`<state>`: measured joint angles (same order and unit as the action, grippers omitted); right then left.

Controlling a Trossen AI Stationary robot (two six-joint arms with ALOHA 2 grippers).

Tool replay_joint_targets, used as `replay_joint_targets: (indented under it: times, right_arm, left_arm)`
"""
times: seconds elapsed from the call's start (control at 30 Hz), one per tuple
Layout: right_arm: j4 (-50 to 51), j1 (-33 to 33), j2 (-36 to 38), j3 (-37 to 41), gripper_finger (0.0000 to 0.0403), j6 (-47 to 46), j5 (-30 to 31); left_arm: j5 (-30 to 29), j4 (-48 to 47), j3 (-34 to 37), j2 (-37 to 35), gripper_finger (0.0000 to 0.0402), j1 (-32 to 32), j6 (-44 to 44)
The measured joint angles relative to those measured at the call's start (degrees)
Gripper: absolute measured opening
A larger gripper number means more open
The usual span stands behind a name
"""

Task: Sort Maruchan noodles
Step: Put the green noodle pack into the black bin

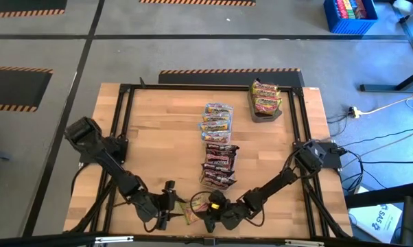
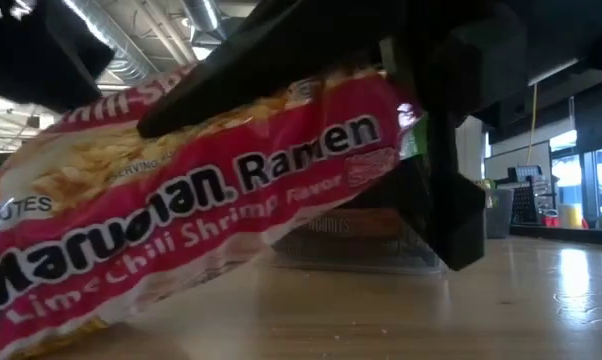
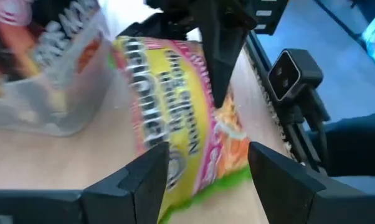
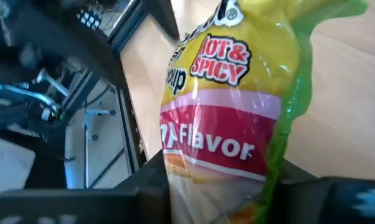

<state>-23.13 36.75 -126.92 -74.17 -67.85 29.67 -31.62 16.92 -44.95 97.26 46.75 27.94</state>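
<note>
A yellow, pink and green Maruchan noodles packet (image 1: 195, 206) lies near the table's front edge between my two grippers. My right gripper (image 1: 217, 206) is shut on its right end. My left gripper (image 3: 206, 180) is open, with one finger on either side of the packet's left end (image 3: 194, 180); whether they touch it, I cannot tell. Farther back are a row of pale blue-orange packets (image 1: 217, 122), a row of maroon packets (image 1: 219, 165) and yellow-green-red packets in a tub (image 1: 266, 99). My right gripper pinches the packet's right end (image 4: 218, 168) between its two fingers, one finger (image 2: 281, 60) on the upper face and one (image 2: 446, 210) beneath. The fingers come from the table's right, slanting down. The packet (image 2: 201, 190) is tilted: the held end is up and the left end (image 2: 41, 320) is low by the table.
A clear plastic tub (image 3: 50, 93) with packets stands just beyond the held packet. The black frame rail (image 1: 124, 137) runs round the wooden table top. A camera on a mount (image 3: 287, 74) sits at the near edge beside my grippers.
</note>
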Motion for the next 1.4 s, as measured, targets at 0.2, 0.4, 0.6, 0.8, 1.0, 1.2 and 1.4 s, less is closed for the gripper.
replay_joint_targets:
  times: [0.2, 0.4, 0.6, 0.8, 1.0, 1.2, 1.4]
  right_arm:
    - [1.4, 1.3, 2.4, 0.0, 0.0111, 6.5, 0.2]
    - [8.1, 1.8, 9.6, 0.0, 0.0112, 15.3, 0.6]
    - [18.3, 2.8, 16.9, 0.0, 0.0109, 21.3, 5.4]
    - [33.0, 3.3, 23.6, 0.0, 0.0110, 24.7, 13.8]
    - [39.2, 0.3, 30.5, -0.1, 0.0109, 33.9, 17.9]
    - [38.7, -5.7, 34.0, -0.1, 0.0110, 43.2, 13.1]
    - [33.3, -11.3, 33.6, 0.0, 0.0111, 50.6, 3.1]
  left_arm:
    - [2.3, -7.5, 0.0, -9.3, 0.0215, 1.3, 2.4]
    - [0.7, -7.1, 0.0, -15.2, 0.0216, 0.2, 3.7]
    - [0.9, -6.8, -0.1, -20.6, 0.0240, -2.9, 5.0]
    - [1.3, -7.5, -0.1, -22.8, 0.0278, -7.4, 3.9]
    - [3.8, -7.4, -0.1, -22.8, 0.0286, -14.6, -2.3]
    - [7.2, -6.3, 0.0, -22.8, 0.0283, -20.8, -7.2]
    - [10.6, -5.0, 0.2, -22.8, 0.0283, -23.8, -10.1]
